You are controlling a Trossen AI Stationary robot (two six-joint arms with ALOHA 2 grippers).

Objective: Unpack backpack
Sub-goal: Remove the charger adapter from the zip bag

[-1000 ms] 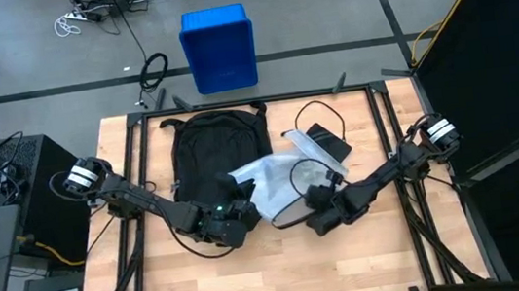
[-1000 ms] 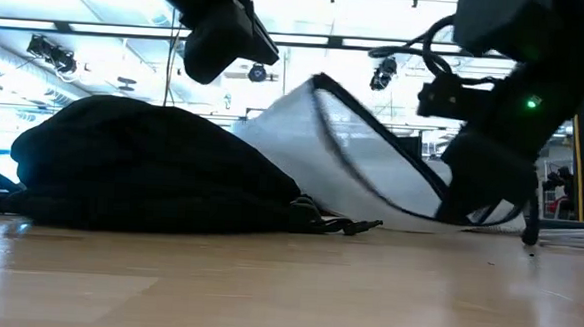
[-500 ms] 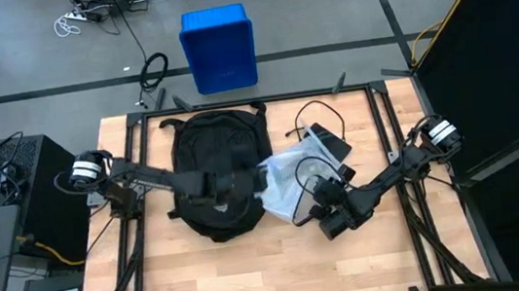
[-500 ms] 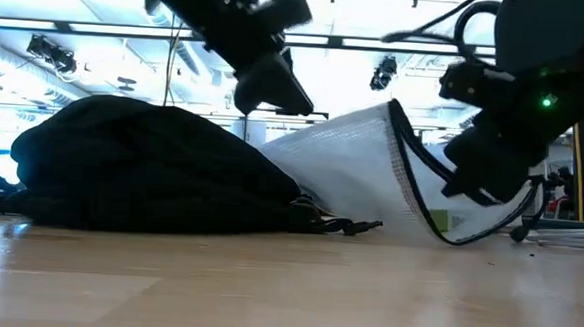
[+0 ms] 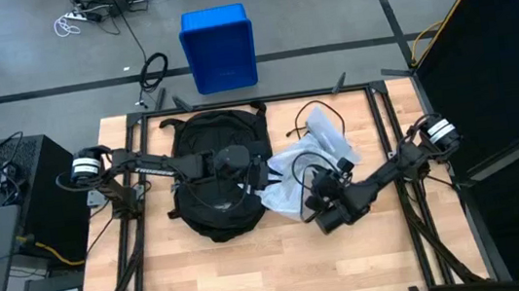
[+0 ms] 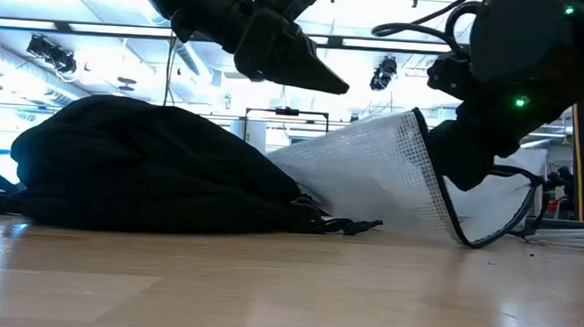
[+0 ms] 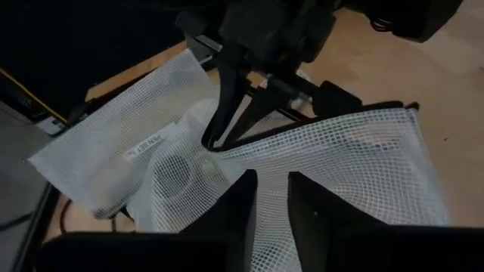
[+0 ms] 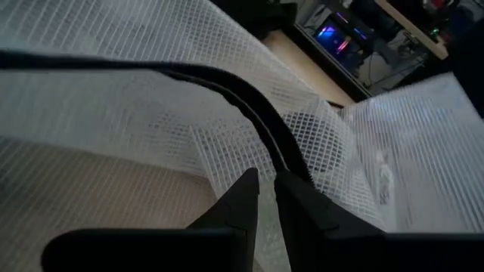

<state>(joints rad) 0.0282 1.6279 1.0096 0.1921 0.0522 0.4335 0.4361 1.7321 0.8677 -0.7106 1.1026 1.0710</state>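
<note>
- Backpack [image 5: 209, 171], large, black fabric, lies flat mid-table; white mesh pouch [image 5: 292, 176] already out beside it.
- Right gripper [image 5: 316, 196] pinches the pouch's black edge.
- Left gripper [image 5: 265, 172] hovers nearly closed, empty; further contents unseen.

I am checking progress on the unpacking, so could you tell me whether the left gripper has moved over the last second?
Yes. The left gripper has turned and shifted a little toward the white mesh pouch.

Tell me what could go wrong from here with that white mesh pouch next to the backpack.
The right gripper is pinching only the black-trimmed edge of the white mesh pouch, so it might slip free. The pouch's far end lies over the black cable on the table, which could drag along. The left gripper, above the backpack, hovers close and might snag the mesh.
</note>
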